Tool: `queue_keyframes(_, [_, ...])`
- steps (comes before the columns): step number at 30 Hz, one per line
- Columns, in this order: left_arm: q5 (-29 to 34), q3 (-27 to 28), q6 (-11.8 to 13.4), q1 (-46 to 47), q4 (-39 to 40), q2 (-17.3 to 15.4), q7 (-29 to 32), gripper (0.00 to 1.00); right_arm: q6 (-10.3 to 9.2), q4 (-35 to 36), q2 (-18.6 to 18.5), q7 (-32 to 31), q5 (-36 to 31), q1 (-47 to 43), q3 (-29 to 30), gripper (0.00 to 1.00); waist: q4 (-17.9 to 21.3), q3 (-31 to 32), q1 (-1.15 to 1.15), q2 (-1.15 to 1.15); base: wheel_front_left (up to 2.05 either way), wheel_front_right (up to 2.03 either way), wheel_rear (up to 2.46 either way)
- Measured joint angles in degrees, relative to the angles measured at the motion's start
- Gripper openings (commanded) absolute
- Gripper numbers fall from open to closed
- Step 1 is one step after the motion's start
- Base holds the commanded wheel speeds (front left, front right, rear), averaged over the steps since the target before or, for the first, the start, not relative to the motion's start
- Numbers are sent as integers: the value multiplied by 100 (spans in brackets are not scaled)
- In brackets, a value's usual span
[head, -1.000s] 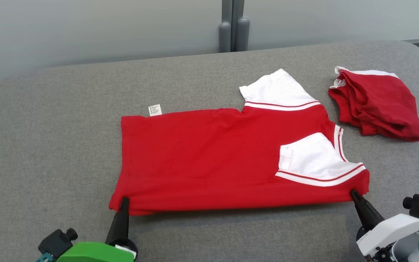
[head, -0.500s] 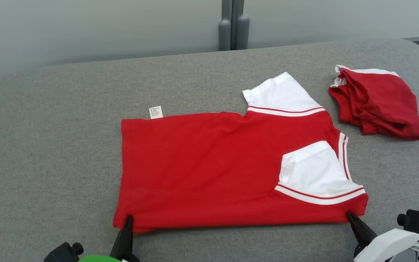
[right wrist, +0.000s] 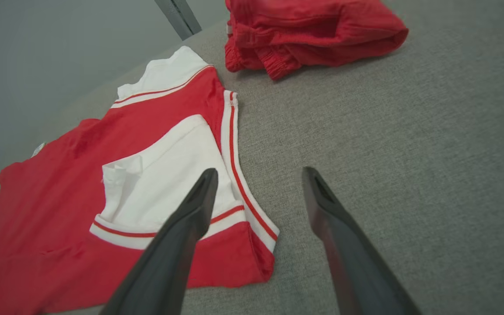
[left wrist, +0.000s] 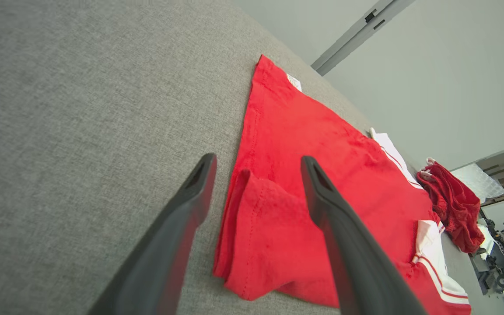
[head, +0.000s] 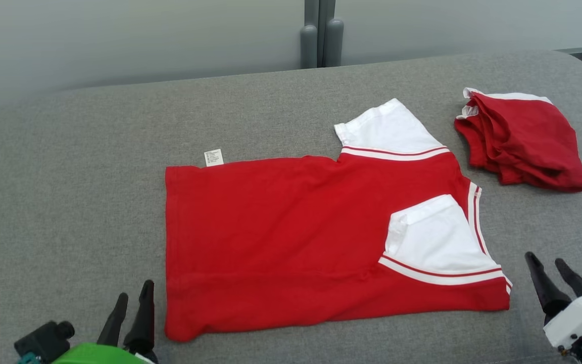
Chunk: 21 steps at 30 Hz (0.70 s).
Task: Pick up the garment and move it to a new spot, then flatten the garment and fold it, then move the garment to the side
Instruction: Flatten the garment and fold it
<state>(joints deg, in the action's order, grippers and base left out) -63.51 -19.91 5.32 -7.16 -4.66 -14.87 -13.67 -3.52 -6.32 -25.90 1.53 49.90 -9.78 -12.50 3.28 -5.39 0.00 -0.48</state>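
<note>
Since a moment before, both corners of the near hem had been let go. The left gripper (head: 134, 290) and the right gripper (head: 544, 259) had drawn back off the cloth, each with its fingers spread apart and holding nothing. The left one stood just beside the shirt's near left corner, the right one just off its near right corner.

The shirt (head: 291, 237) lay flat on the grey table (head: 68, 212), hem to the left and collar end to the right. It looked doubled lengthwise already: in the left wrist view the near left corner showed stacked layers, slightly puckered. One white sleeve (head: 437, 235) lay turned in on top of the red. The other sleeve (head: 389, 126) stuck out at the far edge, along from a small label (head: 213, 157). By my reckoning the move and the flattening were done, the folding only begun, and the shift to the side still to come.

Room was generous on the left, with bare table well beyond the hem. To the far right a crumpled red heap (head: 523, 139) sat near the other sleeve, narrowing that side.
</note>
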Motion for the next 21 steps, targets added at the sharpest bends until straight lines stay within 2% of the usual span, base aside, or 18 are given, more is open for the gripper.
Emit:
queue_keyframes(3, [268, -175, 0, 327, 100, -119, 68, 100, 8, 221, -166, -20, -192, 277, -41, 100, -33, -15, 0, 0, 0, 0, 0])
queue_keyframes(6, [605, -380, 5, 769, 134, -266, 235, 100, 94, 367, -309, -136, -261, 759, -83, 100, -47, -47, 0, 0, 0, 0, 0])
queue_keyframes(10, [859, -598, 12, 1339, 96, -281, 439, 100, 152, 414, -485, -364, -472, 1312, -200, 100, -84, -147, 0, 0, 0, 0, 0])
queue_keyframes(21, [1203, -815, 80, 2668, -508, -199, 1137, 100, 300, 259, -488, -967, -769, 2846, -599, 100, -151, -702, 0, 0, 0, 0, 0])
